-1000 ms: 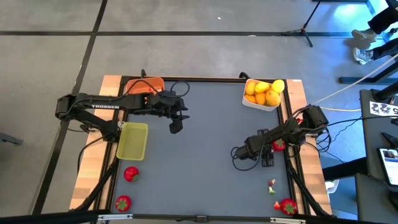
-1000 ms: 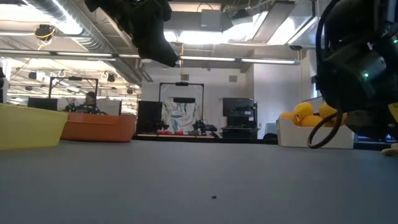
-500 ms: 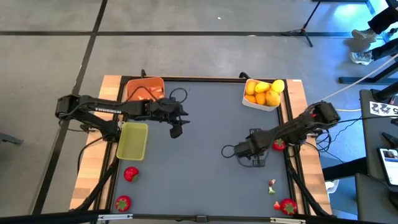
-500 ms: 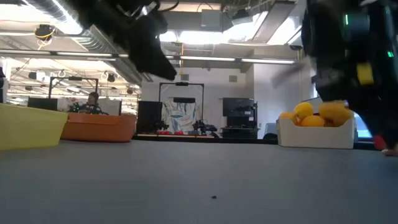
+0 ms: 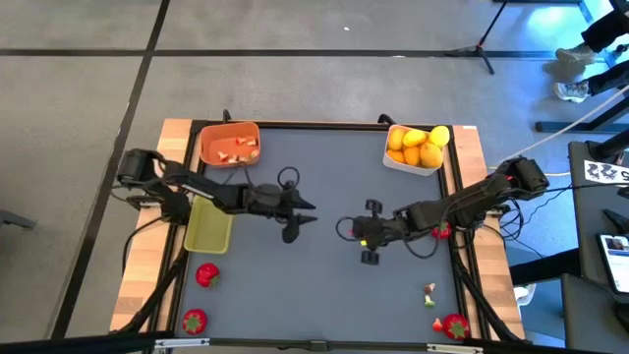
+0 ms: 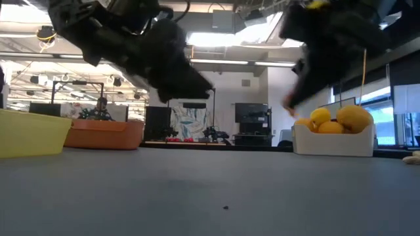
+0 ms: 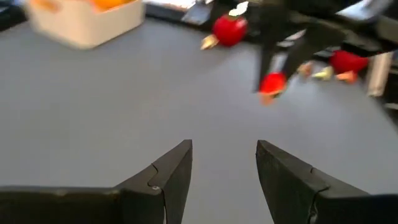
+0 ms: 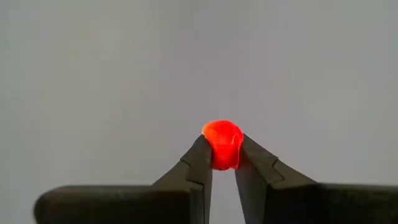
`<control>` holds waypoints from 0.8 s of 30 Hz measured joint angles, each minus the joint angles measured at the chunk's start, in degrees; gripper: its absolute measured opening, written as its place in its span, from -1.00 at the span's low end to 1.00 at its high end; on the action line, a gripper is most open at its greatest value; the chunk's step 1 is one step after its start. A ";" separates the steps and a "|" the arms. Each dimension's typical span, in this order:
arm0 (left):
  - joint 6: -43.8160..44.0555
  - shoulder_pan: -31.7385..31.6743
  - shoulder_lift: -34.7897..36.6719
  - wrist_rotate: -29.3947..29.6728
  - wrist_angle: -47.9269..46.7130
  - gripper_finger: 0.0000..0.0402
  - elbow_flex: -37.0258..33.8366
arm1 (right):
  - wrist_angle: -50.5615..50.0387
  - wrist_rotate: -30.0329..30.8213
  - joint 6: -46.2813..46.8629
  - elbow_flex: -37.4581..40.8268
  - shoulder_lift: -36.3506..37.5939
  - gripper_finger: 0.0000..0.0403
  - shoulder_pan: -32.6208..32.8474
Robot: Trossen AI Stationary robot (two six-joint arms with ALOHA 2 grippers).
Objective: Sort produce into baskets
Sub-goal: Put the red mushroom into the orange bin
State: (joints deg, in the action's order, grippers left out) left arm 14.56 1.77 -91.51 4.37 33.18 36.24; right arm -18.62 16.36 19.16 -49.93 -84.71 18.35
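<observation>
My right gripper (image 5: 356, 236) hangs over the table's middle, shut on a small red toy piece (image 8: 222, 143); the left wrist view also shows that piece (image 7: 272, 83). My left gripper (image 5: 300, 218) faces it from the left, open with nothing between its fingers (image 7: 224, 163). The orange basket (image 5: 229, 145) at the far left holds pale-and-red bits. Yellow and orange citrus fill the white basket (image 5: 413, 157) at the far right. Near the left edge stands the yellow-green basket (image 5: 208, 224). Red strawberries lie at the near left (image 5: 207, 274), (image 5: 195, 321) and near right (image 5: 455, 325). My right gripper pinches the small red piece by its two sides (image 8: 214, 149) between the free ends of its fingers. The fingers slant down toward the table's left. The piece is lifted clear of the table.
Another strawberry (image 5: 441, 230) sits by the right edge, partly under my right arm. A tiny pale-and-red bit (image 5: 429, 293) lies near the front right. Grey mat lies bare between the two grippers and the near edge.
My right gripper has risen from beside the right-edge strawberry and moved toward the table's left, to the middle. My left gripper has sunk and moved from near the orange basket toward the table's middle, tipping upward.
</observation>
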 joint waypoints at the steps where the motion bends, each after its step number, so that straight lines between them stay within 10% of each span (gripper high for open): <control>1: -0.81 0.54 -1.03 -0.48 1.92 -0.14 0.28 | 1.73 1.73 0.01 0.00 0.20 -0.74 0.00; 24: -12.95 4.14 -8.74 -0.88 6.42 -0.14 9.87 | 21.69 7.19 -3.37 -0.02 0.44 -0.74 -0.02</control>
State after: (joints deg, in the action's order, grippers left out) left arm 1.61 5.91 -100.25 3.49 39.60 46.12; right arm 3.07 23.54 15.79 -49.95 -84.27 18.33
